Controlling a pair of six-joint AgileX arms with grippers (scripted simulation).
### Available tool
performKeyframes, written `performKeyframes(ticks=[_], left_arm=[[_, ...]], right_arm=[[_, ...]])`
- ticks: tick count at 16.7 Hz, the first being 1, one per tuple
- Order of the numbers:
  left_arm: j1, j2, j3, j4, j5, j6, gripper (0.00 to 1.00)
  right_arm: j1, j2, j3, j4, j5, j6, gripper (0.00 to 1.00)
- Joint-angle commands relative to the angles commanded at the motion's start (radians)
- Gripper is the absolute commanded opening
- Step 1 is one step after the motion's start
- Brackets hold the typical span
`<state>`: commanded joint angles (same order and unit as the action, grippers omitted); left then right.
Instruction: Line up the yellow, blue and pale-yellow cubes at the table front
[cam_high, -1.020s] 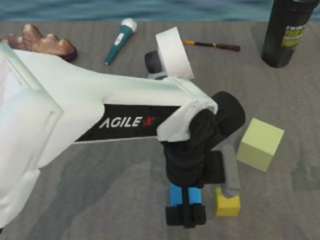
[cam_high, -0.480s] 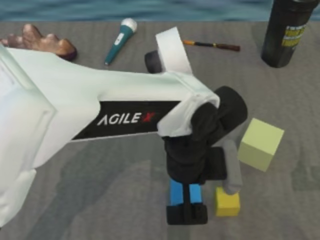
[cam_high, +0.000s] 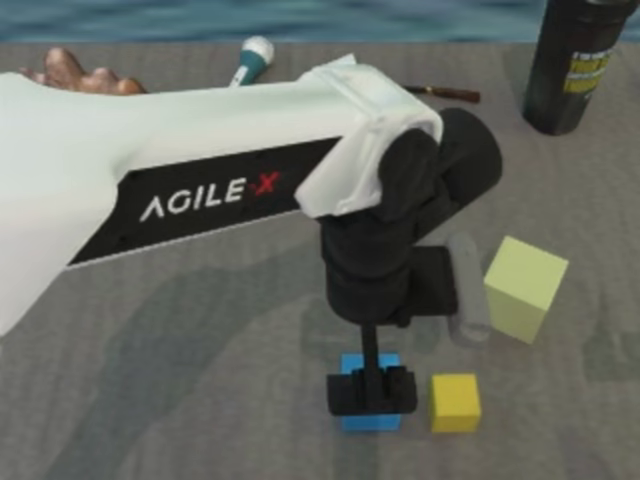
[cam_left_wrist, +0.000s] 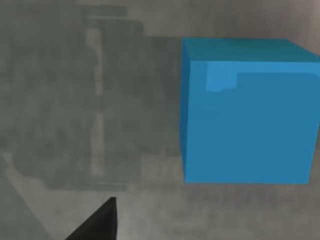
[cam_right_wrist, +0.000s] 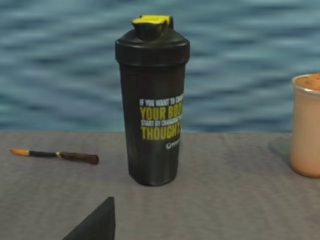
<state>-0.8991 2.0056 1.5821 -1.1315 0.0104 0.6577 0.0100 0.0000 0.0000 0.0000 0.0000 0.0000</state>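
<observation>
the grey tabletop (cam_high: 200, 400) carries everything. the left arm (cam_high: 200, 190) reaches across it, its end effector (cam_high: 372, 392) hanging over the blue cube (cam_high: 368, 395) near the front edge; i cannot tell how far its fingers are apart. the pale-yellow cube (cam_high: 524, 286) lies towards the right edge. the small yellow cube (cam_high: 455, 402) sits just beside the blue one.

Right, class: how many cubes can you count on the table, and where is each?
3. The blue cube sits at the front under the left gripper, the yellow cube just right of it, the pale-yellow cube farther back right.
</observation>
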Motion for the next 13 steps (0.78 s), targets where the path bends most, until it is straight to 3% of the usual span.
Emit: performKeyframes(ticks=[6,13], left_arm=[[0.028,-0.058,-0.057,0.039,-0.004,-0.019,1.00],[0.285,-0.563,-0.472,0.307,-0.022,-0.184,1.00]], right_arm=[[0.017,0.062,0.061,-0.045,-0.002,-0.027,1.00],[0.116,0.568,0.477,-0.343,0.001,-0.205,1.00]])
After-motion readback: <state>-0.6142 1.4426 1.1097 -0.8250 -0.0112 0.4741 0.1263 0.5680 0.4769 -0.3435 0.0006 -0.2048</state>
